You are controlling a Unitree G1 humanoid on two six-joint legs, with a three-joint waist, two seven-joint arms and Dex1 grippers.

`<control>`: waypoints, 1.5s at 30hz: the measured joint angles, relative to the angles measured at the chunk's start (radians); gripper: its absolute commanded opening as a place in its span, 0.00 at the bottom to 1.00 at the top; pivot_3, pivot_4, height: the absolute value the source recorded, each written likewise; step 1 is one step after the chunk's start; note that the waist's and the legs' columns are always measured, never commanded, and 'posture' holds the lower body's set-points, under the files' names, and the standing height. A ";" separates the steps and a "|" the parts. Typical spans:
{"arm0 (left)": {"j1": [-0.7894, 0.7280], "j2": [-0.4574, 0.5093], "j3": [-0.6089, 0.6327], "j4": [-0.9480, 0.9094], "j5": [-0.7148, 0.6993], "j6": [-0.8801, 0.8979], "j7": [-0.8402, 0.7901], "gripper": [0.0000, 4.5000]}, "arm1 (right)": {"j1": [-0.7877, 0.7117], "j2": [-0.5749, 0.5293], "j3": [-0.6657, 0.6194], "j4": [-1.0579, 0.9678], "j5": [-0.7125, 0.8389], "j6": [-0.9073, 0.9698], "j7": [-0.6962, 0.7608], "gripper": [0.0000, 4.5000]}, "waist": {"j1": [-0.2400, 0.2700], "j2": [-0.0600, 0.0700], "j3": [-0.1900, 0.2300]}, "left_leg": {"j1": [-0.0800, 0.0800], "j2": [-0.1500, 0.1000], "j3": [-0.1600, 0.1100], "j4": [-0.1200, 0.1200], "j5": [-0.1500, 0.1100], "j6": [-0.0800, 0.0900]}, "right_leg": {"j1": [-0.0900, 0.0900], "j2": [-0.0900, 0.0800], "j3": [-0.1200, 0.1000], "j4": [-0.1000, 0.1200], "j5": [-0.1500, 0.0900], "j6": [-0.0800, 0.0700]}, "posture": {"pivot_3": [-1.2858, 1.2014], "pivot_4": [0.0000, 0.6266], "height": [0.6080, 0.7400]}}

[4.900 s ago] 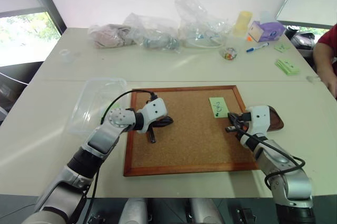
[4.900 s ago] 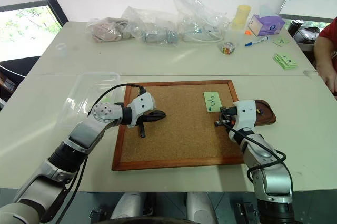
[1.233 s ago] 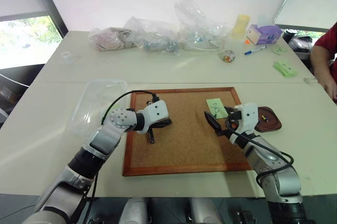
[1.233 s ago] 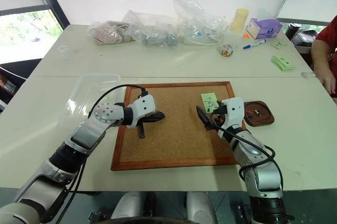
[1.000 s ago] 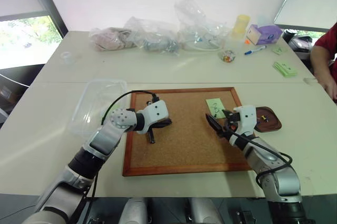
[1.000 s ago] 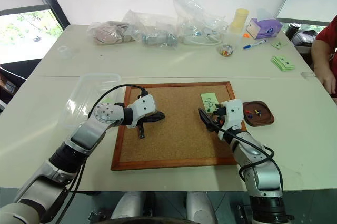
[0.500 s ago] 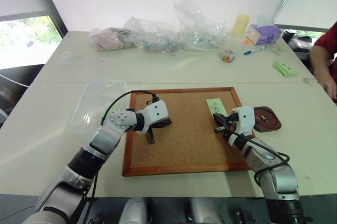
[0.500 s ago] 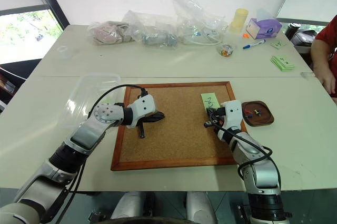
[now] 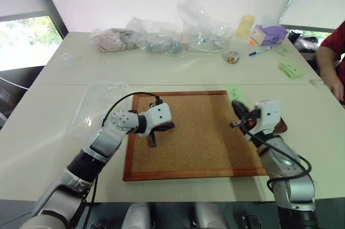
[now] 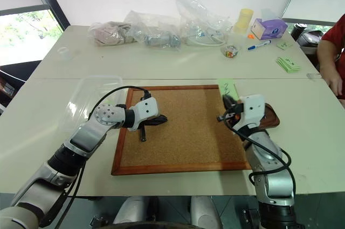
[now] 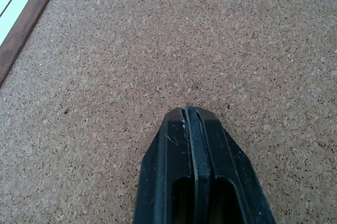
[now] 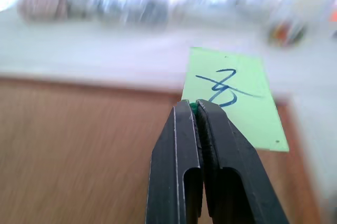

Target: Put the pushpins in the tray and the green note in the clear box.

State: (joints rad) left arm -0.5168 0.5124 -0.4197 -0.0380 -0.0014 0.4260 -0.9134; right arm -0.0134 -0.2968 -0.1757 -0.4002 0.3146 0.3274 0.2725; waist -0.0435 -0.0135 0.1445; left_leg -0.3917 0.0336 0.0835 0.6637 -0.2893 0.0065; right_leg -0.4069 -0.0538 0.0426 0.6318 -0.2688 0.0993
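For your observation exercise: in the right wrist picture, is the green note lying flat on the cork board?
No. The right gripper is shut on a green pushpin stuck through the green note, holding it above the cork board.

I count several green notes [image 12: 234, 96], 1 tray [image 10: 271, 117], 1 clear box [image 9: 97, 105], 1 corkboard [image 9: 194, 137] and 2 grippers.
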 measured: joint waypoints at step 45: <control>-0.630 -0.595 0.590 0.862 -0.605 0.428 0.131 0.05 | -0.022 -0.068 0.084 -0.270 -0.074 0.115 -0.022 0.00 | 0.030 -0.006 0.007 | -0.018 -0.004 -0.004 0.004 0.001 -0.001 | -0.014 0.006 0.001 0.000 0.004 0.007 | 0.52 0.24 0.98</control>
State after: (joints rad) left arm -1.1464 -0.0822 0.1700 0.8244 -0.6066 0.8544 -0.7826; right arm -0.0358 -0.3653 -0.0918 -0.6702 0.2402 0.4427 0.2505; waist -0.0132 -0.0197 0.1512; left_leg -0.4093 0.0300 0.0799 0.6679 -0.2883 0.0053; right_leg -0.4213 -0.0473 0.0436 0.6321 -0.2651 0.1062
